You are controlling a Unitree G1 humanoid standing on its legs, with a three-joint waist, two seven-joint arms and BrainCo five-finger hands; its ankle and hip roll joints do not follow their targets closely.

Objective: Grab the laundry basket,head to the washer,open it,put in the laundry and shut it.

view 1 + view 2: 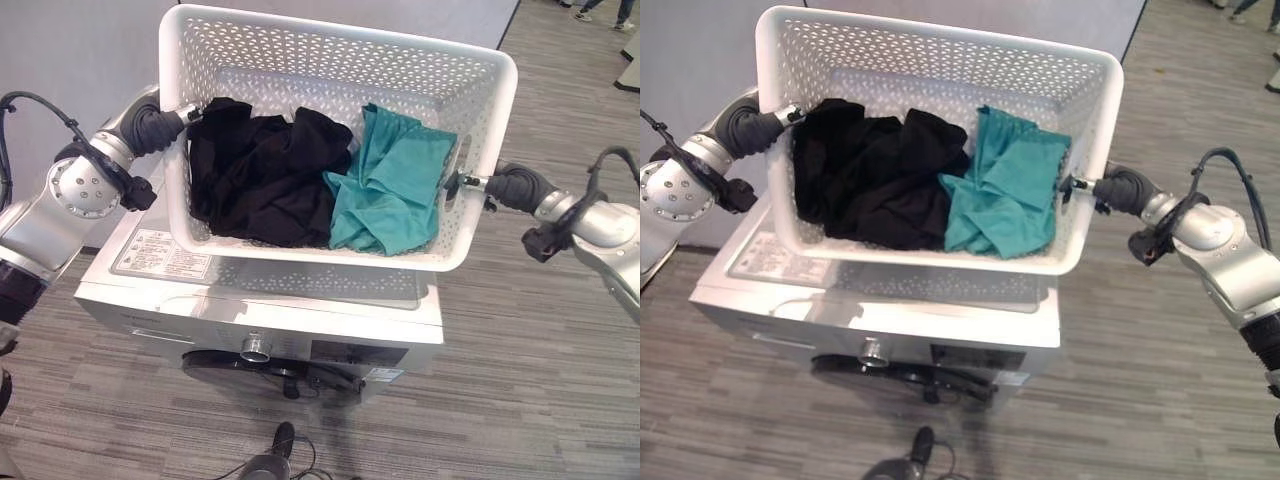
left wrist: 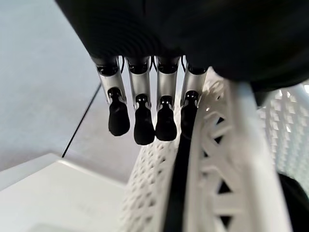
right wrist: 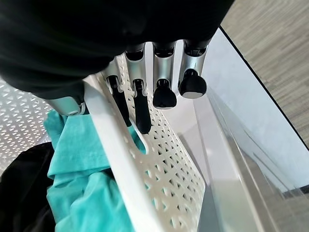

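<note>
left hand [image 1: 158,124] grips the left side wall of the white perforated plastic laundry basket [image 1: 300,50], its thumb hooked over the rim and its fingers [image 2: 140,116] hanging nearly straight down the outside; inside the basket a crumpled black garment [image 1: 262,172] lies on the left, touching a teal garment [image 1: 392,180] on the right; the basket is held just above the flat top of the silver-white washer [image 1: 150,285]; right hand [image 1: 1120,190] clamps the right wall likewise, thumb inside the rim, fingers [image 3: 140,104] down the outer face.
</note>
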